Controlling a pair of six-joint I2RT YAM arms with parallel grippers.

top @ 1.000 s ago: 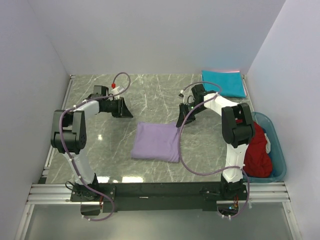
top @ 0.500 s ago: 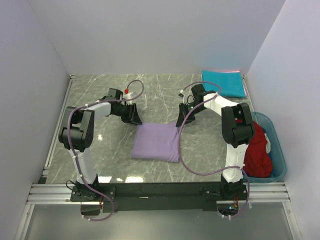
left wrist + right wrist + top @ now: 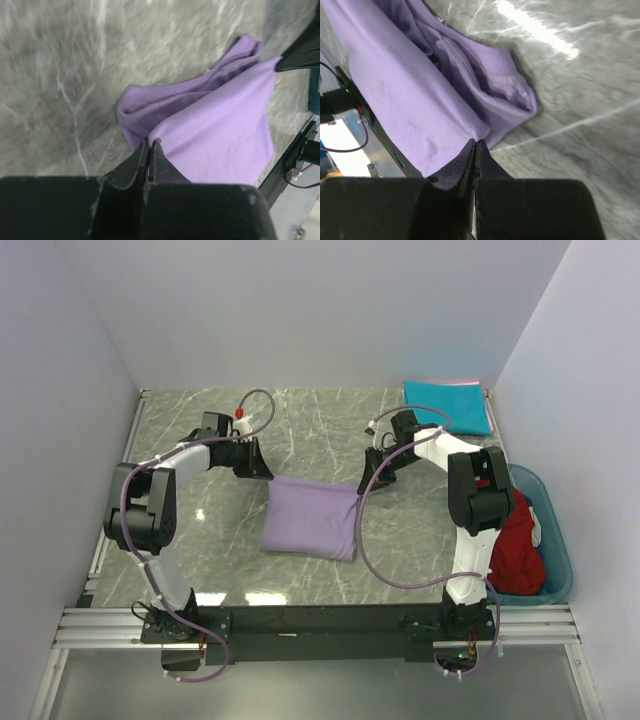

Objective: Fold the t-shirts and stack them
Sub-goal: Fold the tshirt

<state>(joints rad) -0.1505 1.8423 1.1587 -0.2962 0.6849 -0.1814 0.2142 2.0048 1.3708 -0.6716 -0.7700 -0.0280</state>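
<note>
Top external view: we record a grey, white-veined marble table [image 3: 200, 530] enclosed by plain white walls [image 3: 300, 310] on three sides, with a metal rail [image 3: 320, 620] along the near edge carrying both arm bases.

A folded teal shirt [image 3: 447, 406] lies flat at the far right corner. A dark red shirt [image 3: 515, 550] is heaped in a blue-green bin [image 3: 553, 530] at the right edge. The lavender shirt [image 3: 310, 518] lies folded near the table's middle, between the two arms.

The left gripper [image 3: 262, 470] sits at the lavender shirt's far left corner and the right gripper [image 3: 366, 485] at its far right corner.

Left wrist view: the left gripper [image 3: 150, 145] has its fingers pressed together on the corner of the lavender shirt [image 3: 225, 135], whose top layer runs taut toward the other arm. Right wrist view: the right gripper [image 3: 474, 145] is likewise pinched on the edge of the lavender shirt [image 3: 410, 105].

Against one second ago, we note the left gripper has moved in from bare marble further left to the shirt corner. The shirt's far left corner is now drawn up toward it. The right gripper remains at its corner.
</note>
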